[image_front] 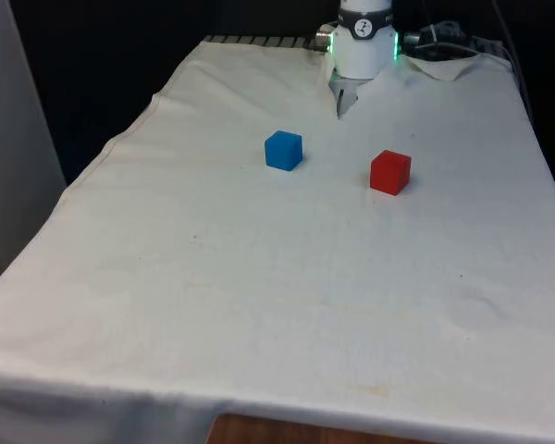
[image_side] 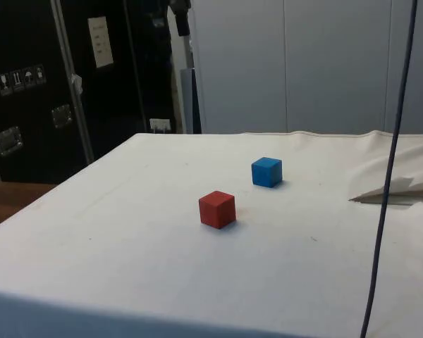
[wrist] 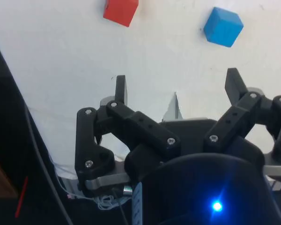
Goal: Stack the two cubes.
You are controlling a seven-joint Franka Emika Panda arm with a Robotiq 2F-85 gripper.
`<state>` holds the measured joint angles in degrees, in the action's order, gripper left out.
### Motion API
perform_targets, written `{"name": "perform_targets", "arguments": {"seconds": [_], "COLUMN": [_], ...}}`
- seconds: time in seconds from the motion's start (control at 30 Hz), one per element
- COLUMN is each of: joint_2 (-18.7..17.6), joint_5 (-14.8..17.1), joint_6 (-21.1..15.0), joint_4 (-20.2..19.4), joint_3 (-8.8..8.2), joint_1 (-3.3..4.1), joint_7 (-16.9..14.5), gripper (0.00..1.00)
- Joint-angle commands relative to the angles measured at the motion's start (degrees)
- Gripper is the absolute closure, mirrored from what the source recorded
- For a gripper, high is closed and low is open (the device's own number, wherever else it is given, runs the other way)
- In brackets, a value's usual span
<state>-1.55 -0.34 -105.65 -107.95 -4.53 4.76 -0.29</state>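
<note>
A blue cube (image_front: 283, 150) and a red cube (image_front: 390, 172) rest apart on the white cloth, the red one toward the front view's right. The side view has the red cube (image_side: 217, 209) nearer the camera and the blue cube (image_side: 266, 172) behind it. In the wrist view my gripper (wrist: 177, 86) is open, with nothing between its black fingers (wrist: 121, 89). It hangs high over the cloth near the robot's end. From there the red cube (wrist: 121, 10) and blue cube (wrist: 223, 26) lie well ahead of the fingertips.
The robot's white base (image_front: 363, 42) stands at the table's far end, with a bunch of cables (image_front: 444, 42) beside it. A dark cable (image_side: 388, 176) hangs down across the side view. The cloth is rumpled into a fold (image_side: 398, 189) near the base.
</note>
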Motion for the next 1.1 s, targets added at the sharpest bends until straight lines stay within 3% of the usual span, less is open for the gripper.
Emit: {"name": "perform_targets", "arguments": {"seconds": [0.0, 0.93, 1.07], "joint_2": [0.74, 9.68, 12.15], "joint_5": [-0.34, -2.52, -3.44], "joint_6": [-0.11, -0.74, -2.18], "joint_4": [-0.74, -10.89, -13.92], "joint_3": [0.00, 0.23, 0.40], "joint_1": [0.00, 0.06, 0.00], "joint_7": [0.11, 0.34, 0.86], "gripper": [0.00, 0.00, 0.00]}}
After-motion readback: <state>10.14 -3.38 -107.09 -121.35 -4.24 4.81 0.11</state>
